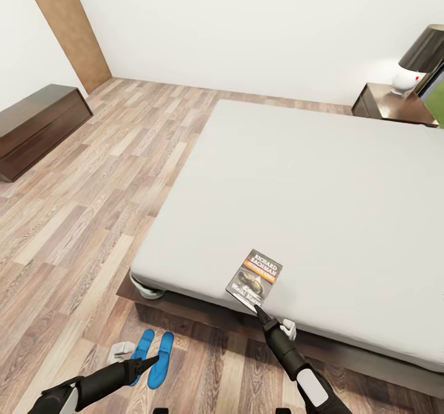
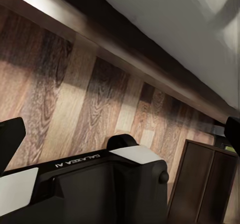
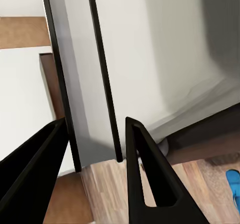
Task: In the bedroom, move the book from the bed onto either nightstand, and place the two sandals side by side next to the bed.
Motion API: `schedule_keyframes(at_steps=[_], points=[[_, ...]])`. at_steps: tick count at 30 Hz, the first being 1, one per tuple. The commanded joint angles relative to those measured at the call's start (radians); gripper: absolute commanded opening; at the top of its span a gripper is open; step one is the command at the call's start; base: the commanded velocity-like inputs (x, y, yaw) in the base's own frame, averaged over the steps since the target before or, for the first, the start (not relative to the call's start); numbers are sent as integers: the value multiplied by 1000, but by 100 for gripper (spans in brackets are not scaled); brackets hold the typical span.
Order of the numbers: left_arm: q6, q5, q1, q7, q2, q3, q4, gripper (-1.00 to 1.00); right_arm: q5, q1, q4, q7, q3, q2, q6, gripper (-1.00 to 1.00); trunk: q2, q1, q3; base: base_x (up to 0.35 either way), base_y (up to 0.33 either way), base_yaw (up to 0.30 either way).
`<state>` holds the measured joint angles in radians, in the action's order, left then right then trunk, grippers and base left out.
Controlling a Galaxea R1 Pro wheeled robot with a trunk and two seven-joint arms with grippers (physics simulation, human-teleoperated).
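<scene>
- Nearest me in the head view, my left end effector [image 1: 150,361] hung low over the wood-plank floor [image 1: 80,229], its tip close to the two sandals [image 1: 153,350]; I could not tell how far its fingers were parted.
- The two blue sandals lay flat on the floor side by side, just off the foot corner of the bed [image 1: 308,204].
- My right end effector [image 1: 258,308] reached up to the bed's near edge, and its fingertips met the near corner of the book [image 1: 254,278].
- In the right wrist view the two dark fingers [image 3: 142,176] stood on either side of the book's thin edge [image 3: 85,83], closed in on it, with the grey mattress behind and a bit of blue sandal [image 3: 233,180] on the floor.
- The book was held just above the near edge of the mattress, cover up, showing white lettering and an orange band.
- The left wrist view looked along the floor [image 2: 75,98] by the bed's dark wooden frame [image 2: 130,38].
- Farther off, the grey mattress stretched bare towards the wall.
- At the far right stood the nightstand [image 1: 394,104], carrying a lamp [image 1: 419,62] with a dark shade and a white base.
- Far left, a long low dark bench [image 1: 37,127] sat against the wall near a brown door [image 1: 65,28].
</scene>
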<state>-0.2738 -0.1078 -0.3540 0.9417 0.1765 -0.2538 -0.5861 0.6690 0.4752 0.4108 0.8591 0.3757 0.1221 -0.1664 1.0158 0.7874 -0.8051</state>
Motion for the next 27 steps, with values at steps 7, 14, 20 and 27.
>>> schedule_keyframes(at_steps=[7, 14, 20, 27], points=[[-10, -5, 0, 4, -2, -2, 0, 100, 2, 0, 32, 2, -288, -3, -162, -100, -49, -27, 21, 0, 0, 0], [-10, -4, 0, 5, -1, -1, 0, 100, -1, -4, 234, 87, -369, -214, -431, -100, -98, -54, 43, 0, 0, 0], [-10, -4, 0, 5, 0, -2, 0, 100, 3, -10, 287, 277, -378, -477, -551, -100, -140, -77, 62, 0, 0, 0], [-10, -4, 0, 5, 1, -2, 0, 100, 1, -12, 278, 532, -379, -688, -612, -100, -189, -104, 84, 0, 0, 0]])
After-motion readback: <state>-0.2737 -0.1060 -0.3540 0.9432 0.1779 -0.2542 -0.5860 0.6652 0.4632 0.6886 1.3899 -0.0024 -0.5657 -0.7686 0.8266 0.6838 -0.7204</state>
